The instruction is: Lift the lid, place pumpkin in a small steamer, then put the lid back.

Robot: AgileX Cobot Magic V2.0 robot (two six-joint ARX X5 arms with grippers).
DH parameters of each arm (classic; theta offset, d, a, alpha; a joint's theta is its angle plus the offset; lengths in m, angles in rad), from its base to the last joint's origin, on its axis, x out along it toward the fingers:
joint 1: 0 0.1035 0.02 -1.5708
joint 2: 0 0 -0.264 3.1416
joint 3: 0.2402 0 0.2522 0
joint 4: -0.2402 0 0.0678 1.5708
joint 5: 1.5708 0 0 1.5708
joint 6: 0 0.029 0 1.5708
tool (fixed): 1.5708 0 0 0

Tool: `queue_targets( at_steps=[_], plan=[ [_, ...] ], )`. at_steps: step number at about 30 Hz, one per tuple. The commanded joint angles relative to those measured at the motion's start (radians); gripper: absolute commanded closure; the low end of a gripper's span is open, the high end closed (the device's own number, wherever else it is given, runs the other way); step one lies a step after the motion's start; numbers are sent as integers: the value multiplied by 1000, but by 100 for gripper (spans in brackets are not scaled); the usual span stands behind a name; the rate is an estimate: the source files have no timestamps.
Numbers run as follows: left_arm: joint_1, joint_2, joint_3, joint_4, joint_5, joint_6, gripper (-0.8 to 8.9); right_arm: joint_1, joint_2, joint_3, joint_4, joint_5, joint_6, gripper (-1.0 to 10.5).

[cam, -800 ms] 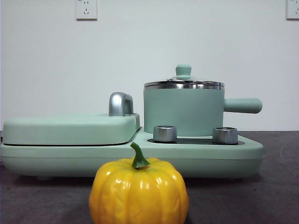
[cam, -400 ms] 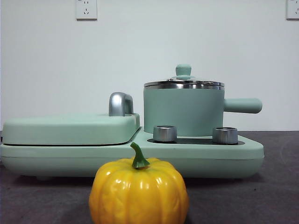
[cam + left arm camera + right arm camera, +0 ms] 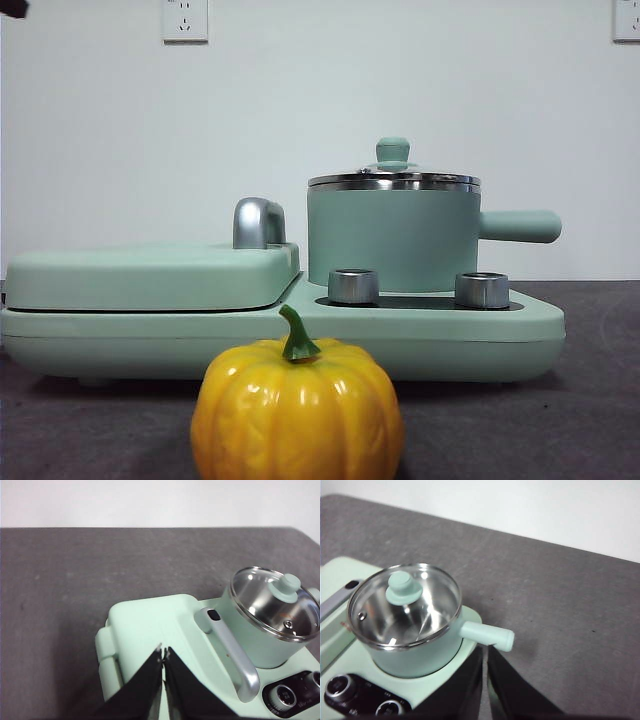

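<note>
Front view: lid (image 3: 393,178) covers small steamer (image 3: 392,238); pumpkin (image 3: 297,408) outside.

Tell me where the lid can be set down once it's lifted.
Bare dark table lies beyond the small steamer on its side-handle side, and more past the griddle cover. The griddle cover's flat top is also free. In front of the cooker it is tighter: the pumpkin sits there.

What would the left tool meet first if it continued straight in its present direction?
Probably the flat griddle cover: the left tool, its jaws nearly together, points at that surface. The lid lies off to one side. Depth is unclear.
</note>
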Motion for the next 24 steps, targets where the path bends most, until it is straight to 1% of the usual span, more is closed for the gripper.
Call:
queue_targets(
  at_steps=[1,5,11,18,20,22,24],
  plan=[
    [-22,47,51,-8,8,83,804,25,26,23,6,-13,-43,932],
    [-65,105,90,-13,8,133,804,84,53,23,8,-9,-87,931],
    [-133,184,136,-35,8,216,804,180,90,23,11,-1,-118,932],
    [-210,241,142,-28,8,246,802,250,126,23,13,-1,-119,931],
    [-226,249,142,-27,8,246,775,260,130,23,14,-2,-119,931],
    [-234,252,142,-27,8,246,771,266,130,23,13,-2,-121,930],
    [-238,252,142,-26,8,246,727,267,130,23,13,-3,-122,919]
  ],
)
